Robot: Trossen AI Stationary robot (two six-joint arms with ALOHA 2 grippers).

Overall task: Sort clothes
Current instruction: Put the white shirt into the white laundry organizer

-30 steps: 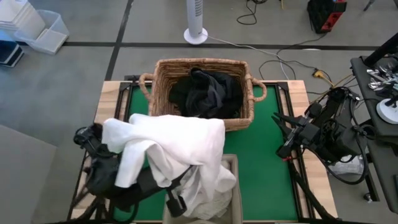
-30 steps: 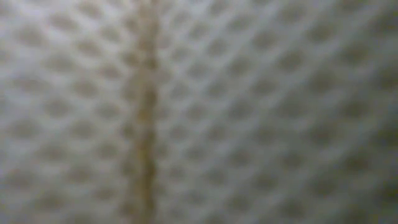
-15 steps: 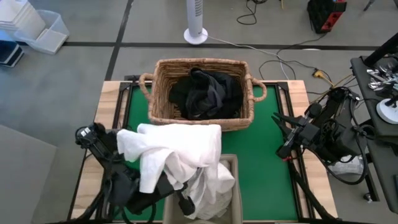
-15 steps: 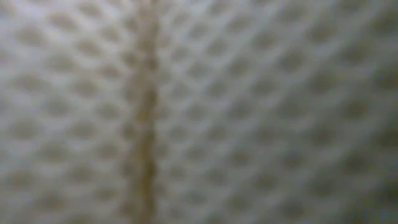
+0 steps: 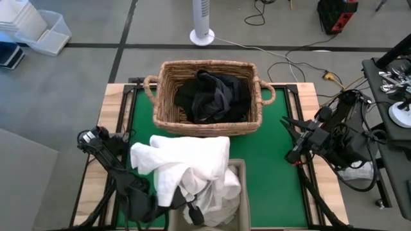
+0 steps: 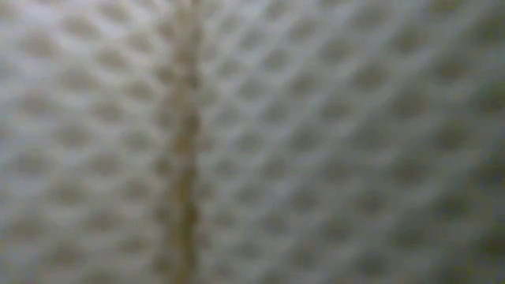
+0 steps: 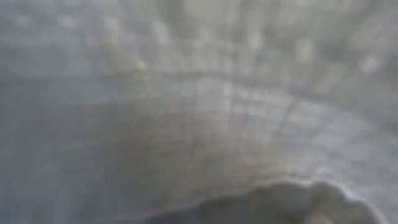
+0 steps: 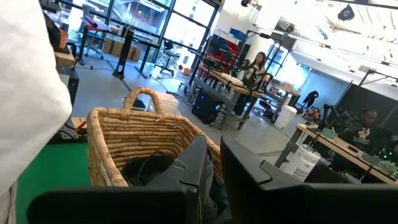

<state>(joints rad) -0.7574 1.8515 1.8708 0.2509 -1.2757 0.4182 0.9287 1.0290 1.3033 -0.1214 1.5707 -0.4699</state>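
Note:
A white garment [image 5: 186,160] lies draped over my left arm [image 5: 138,196] at the table's near edge. Its lower folds hang into a grey bin [image 5: 238,168] at near centre. My left gripper is buried under this cloth. White fabric [image 7: 186,93] fills the left wrist view. Several dark clothes [image 5: 212,96] lie heaped in a wicker basket [image 5: 168,102] at the far centre. My right gripper [image 5: 294,154] hangs shut and empty above the table's right edge, pointing level toward the basket [image 8: 124,137]. My left gripper is shut on the white garment, but the cloth itself covers the fingers, so the held part cannot be told. The garment is bunched over the gripper and wrist. Its folds [image 5: 218,192] hang slack into the grey bin.
The green mat [image 5: 276,186] shows bare between the bin and my right arm. The low view is filled by a pale mesh surface [image 6: 252,142] close to the lens. Beyond the table stand desks, people and a white fan [image 5: 202,25].
My left arm has sunk and drawn toward the table's near edge. The white garment came down with it. Its far edge has pulled back from the basket's near rim, and the cloth has bunched closer over the bin. My right arm has kept still.

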